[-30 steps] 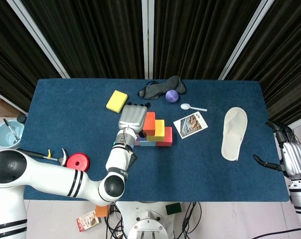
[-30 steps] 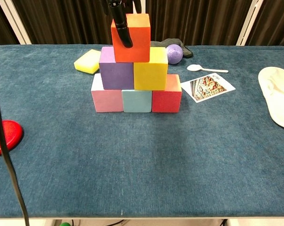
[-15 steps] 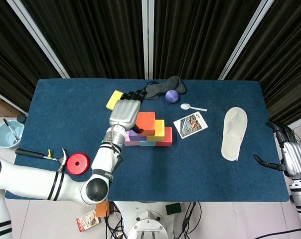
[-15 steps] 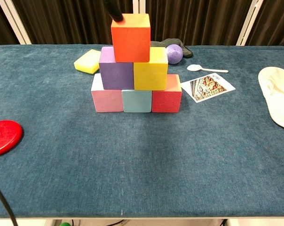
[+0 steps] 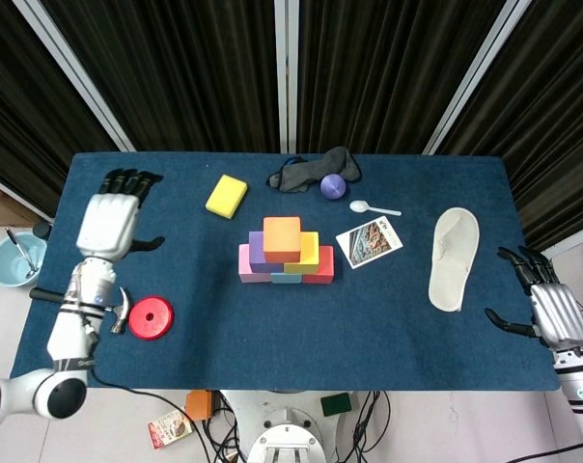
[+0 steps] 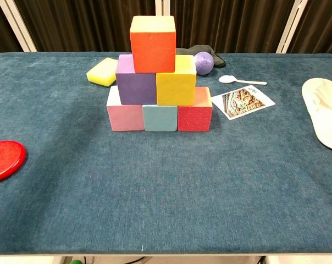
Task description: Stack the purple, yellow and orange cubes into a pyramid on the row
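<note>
The left hand [image 5: 108,224] has been drawn away from the stack since the earlier frames and is now seen over the table's [image 5: 127,318] left edge, at about nine o'clock from the cubes, fingers spread and nothing held. The orange cube [image 6: 153,43] is left on top, resting across the purple cube [image 6: 135,81] and the yellow cube [image 6: 176,82], which sit side by side on the row [image 6: 159,116] of pink, light-blue and red cubes near the table's centre. The pyramid's long axis is laid left to right, its flat faces turned squarely toward the chest camera.

A yellow sponge [image 5: 227,196] is found at ten o'clock from the stack, a dark cloth [image 5: 303,172] and purple ball [image 5: 333,185] at about one o'clock, a white spoon [image 5: 373,207] and a picture card [image 5: 369,241] to the right, and a slipper [image 5: 455,258] further right. A red disc [image 5: 150,317] lies at eight o'clock, near the front-left edge. Bare cloth is seen in front of the stack. The right hand [image 5: 550,311] is held off the right edge, fingers apart and empty.
</note>
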Available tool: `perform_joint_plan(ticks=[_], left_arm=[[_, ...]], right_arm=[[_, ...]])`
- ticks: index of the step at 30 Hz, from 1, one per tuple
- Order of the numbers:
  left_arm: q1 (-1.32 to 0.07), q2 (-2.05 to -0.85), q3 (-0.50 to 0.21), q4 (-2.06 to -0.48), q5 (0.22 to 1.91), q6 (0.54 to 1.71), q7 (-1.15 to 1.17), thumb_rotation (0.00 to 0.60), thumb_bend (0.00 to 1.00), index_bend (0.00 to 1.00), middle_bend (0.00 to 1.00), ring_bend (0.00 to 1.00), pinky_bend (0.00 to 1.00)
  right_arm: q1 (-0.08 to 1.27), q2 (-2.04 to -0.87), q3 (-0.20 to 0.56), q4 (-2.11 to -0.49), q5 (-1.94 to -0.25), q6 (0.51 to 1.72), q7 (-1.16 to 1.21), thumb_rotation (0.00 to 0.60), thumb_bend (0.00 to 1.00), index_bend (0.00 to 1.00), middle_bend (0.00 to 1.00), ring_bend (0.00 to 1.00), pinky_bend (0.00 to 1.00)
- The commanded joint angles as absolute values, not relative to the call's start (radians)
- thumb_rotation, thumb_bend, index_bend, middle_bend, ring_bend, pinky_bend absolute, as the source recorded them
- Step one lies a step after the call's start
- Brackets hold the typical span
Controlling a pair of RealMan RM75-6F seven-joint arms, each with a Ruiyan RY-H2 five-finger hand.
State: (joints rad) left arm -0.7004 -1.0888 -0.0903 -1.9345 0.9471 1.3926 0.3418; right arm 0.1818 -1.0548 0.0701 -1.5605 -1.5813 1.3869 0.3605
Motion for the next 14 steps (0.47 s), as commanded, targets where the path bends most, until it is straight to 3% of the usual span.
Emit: perform_joint_plan(ticks=[1, 7, 14], left_arm=[[-0.503, -1.083, 0.063, -1.774, 1.145, 1.473, 0.183, 0.6, 0.05, 0.2, 0.19, 0.12, 0.1], [-0.349, -1.137, 0.149, -1.66, 1.28, 1.569, 0.123, 0.6, 0.05, 0.2, 0.19, 0.12, 0.1], [-0.219, -1.177, 0.175, -1.632, 1.384, 1.681, 0.099, 0.6, 0.05, 0.2, 0.19, 0.12, 0.1]], right_arm=[[0.177, -1.082, 0.06, -1.537, -1.599, 1.412, 0.358, 0.6, 0.23, 0.1, 0.14, 0.02, 0.03], [0.134, -1.14, 0.043, -1.477, -1.599, 1.478, 0.364, 0.6, 0.17, 0.1, 0.13, 0.01, 0.0], [0.077, -1.167, 0.033, -1.476, -1.596, 1.563, 0.351, 0.6, 0.15, 0.1, 0.12, 0.01, 0.0]])
